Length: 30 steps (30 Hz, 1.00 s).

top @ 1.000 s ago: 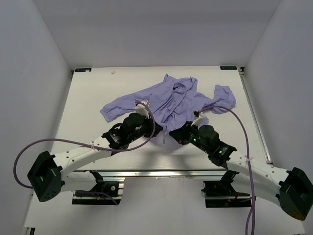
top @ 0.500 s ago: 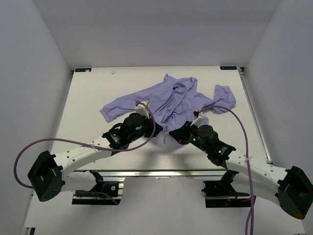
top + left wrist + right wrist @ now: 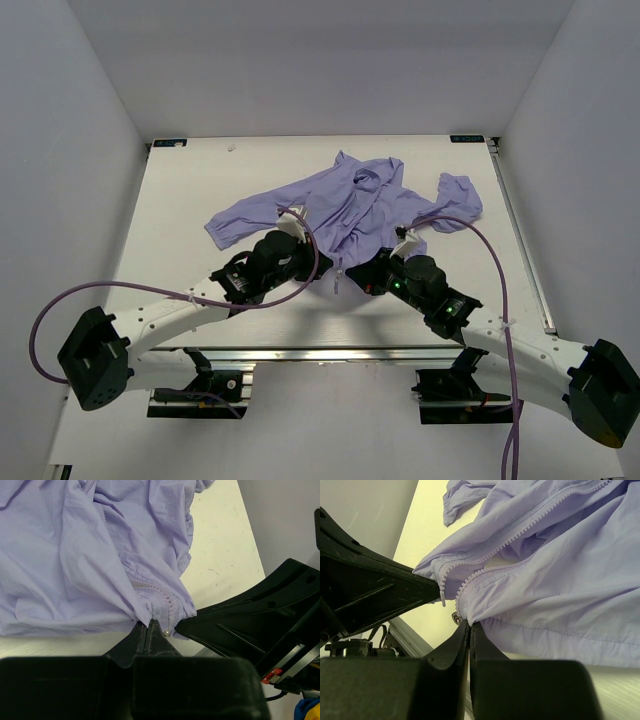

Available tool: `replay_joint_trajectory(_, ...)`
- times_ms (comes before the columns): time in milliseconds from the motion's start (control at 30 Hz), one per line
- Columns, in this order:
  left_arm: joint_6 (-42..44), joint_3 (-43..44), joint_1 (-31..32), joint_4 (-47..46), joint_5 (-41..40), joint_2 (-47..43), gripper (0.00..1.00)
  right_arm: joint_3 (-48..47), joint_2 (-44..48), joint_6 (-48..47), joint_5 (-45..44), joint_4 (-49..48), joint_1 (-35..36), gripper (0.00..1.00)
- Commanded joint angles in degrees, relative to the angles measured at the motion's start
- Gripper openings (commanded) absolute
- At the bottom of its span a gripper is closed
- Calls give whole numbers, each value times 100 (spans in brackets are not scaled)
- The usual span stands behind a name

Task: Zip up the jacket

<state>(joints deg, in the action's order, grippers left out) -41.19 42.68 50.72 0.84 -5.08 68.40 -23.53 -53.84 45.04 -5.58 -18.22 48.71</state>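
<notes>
1. Two claws worked at the near hem of the jacket [image 3: 345, 205], which lay crumpled and spread on the white tabletop [image 3: 200, 180], its collar toward the far edge and its sleeves thrown out to both sides.
2. The left claw [image 3: 150, 628] was pinched shut on the bottom corner of one front panel, right at the foot of the zipper [image 3: 165, 604].
3. The right claw [image 3: 469, 625] was likewise clamped on the bottom edge of the other panel, just beside a small metal fitting.
4. In the right wrist view the two rows of zipper teeth [image 3: 485, 575] ran close together but apart, so the front looked unjoined.
5. The step in hand appeared to be bringing the two zipper ends together at the hem.
6. The next move likely called for fine alignment: seating one end into the slider, then holding the hem taut while the slider was drawn toward the collar.
</notes>
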Motion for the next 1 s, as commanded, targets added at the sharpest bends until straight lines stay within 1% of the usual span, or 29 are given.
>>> replay_joint_trajectory(0,-3,-58,-9,-111,-10,-20,0,-257,49,84,22,-340,-28,0)
replay_joint_trajectory(633,14,-66,-18,-111,7,50,0,-310,32,154,-74,-332,-28,0)
replay_joint_trajectory(700,14,-58,-9,38,16,50,0,-310,41,155,-83,-332,-28,0)
replay_joint_trajectory(967,32,-66,-9,48,60,42,0,-336,23,199,-136,-332,-28,0)
